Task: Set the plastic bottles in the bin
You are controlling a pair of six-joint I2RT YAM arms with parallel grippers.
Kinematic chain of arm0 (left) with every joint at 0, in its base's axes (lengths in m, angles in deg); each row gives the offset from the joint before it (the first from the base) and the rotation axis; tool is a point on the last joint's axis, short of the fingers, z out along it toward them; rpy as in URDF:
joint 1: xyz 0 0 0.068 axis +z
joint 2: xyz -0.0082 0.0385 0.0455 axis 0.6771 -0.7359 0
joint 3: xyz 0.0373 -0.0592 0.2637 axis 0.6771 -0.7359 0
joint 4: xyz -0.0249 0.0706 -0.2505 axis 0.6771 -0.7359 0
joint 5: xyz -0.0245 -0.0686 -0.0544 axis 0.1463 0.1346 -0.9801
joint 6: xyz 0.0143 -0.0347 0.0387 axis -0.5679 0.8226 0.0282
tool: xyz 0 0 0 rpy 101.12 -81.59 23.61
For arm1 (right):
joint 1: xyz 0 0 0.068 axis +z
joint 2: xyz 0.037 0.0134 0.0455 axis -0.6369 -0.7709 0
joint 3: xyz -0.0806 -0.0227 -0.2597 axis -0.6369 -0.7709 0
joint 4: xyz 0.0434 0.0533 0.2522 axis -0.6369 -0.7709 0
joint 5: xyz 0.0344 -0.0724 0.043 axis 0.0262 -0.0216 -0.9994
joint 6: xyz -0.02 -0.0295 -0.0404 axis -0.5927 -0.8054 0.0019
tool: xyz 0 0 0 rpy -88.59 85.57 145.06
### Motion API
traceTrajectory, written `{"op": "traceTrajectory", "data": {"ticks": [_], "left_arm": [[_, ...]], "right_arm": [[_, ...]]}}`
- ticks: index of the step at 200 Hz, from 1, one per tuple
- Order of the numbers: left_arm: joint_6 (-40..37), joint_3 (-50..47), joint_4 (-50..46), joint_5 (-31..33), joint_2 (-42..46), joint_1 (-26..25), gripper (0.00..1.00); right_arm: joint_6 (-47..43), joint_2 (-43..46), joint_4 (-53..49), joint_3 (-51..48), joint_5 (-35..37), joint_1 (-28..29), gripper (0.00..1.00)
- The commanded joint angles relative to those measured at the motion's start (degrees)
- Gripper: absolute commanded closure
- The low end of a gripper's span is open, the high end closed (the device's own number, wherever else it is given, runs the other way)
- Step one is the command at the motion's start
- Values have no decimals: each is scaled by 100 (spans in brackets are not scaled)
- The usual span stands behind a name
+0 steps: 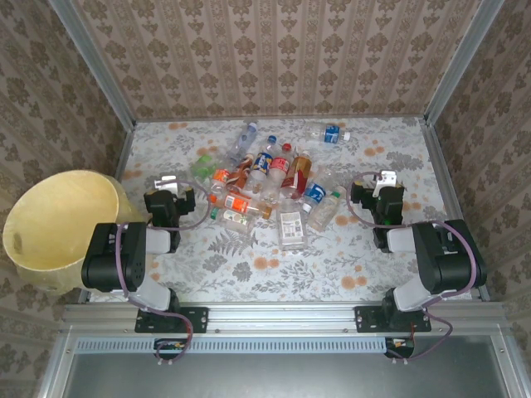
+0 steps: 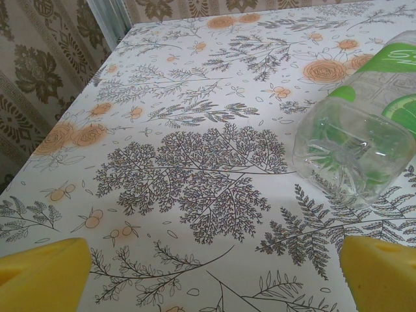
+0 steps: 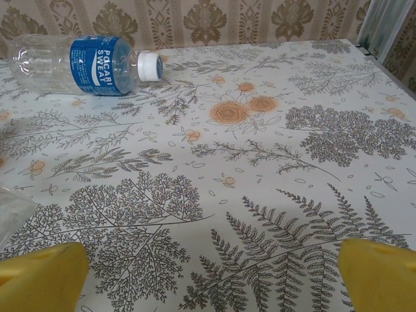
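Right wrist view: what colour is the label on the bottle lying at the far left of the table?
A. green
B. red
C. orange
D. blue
D: the bottle lies on its side with a blue label bearing white lettering, and its white cap points right.

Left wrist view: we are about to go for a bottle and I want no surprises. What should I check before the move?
1. Left gripper open and empty: ok, jaws wide apart with nothing between them.
2. Green-labelled bottle lined up between those jaws: not ok, it lies off to the right, on its side, base toward the camera.
3. Right gripper open and empty: ok.
4. Pocari Sweat bottle free of neighbours: ok, it lies alone on its side, cap on.
5. Bin mouth unobstructed: ok.
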Motion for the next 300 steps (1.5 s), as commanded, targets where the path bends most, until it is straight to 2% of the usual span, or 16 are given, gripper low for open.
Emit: {"op": "traceTrajectory", "data": {"ticks": [1, 25, 45, 89, 113, 140, 180, 194, 225, 246, 267, 300], "left_arm": [[18, 107, 94, 56, 72, 10, 0], [22, 126, 31, 190, 147, 2, 0], [-58, 213, -306, 126, 389, -39, 0], [-181, 709, -1953, 568, 1390, -411, 0], [376, 930, -2605, 575, 1903, -612, 0], [1397, 1448, -3874, 585, 2243, -855, 0], [2751, 1881, -5033, 674, 2288, -1201, 0], [2901, 1976, -5227, 314, 2294, -1236, 0], [3141, 1985, -5412, 214, 2408, -1369, 0], [3352, 2027, -5516, 154, 2353, -1365, 0], [3403, 2082, -5541, -19, 2254, -1360, 0], [3374, 2116, -5671, 49, 2163, -1360, 0]], "right_arm": [[73, 25, 47, 43, 90, 14, 0], [84, 48, 36, 48, 97, 11, 0], [50, 426, -550, 189, 42, 11, 0], [354, 1835, -2035, 436, 212, 3, 0], [912, 2447, -3295, 814, -134, -22, 0], [1953, 2708, -4352, 1123, -907, -18, 0], [3273, 2398, -5807, 1562, -1833, 116, 0], [3493, 2312, -6207, 1642, -1941, 258, 0], [3806, 1964, -6742, 1792, -1749, 982, 0], [4104, 1538, -7048, 2036, -1215, 1515, 0], [4464, 1184, -7004, 2171, -667, 1975, 0], [4740, 516, -7001, 2484, -377, 2451, 0]]}}
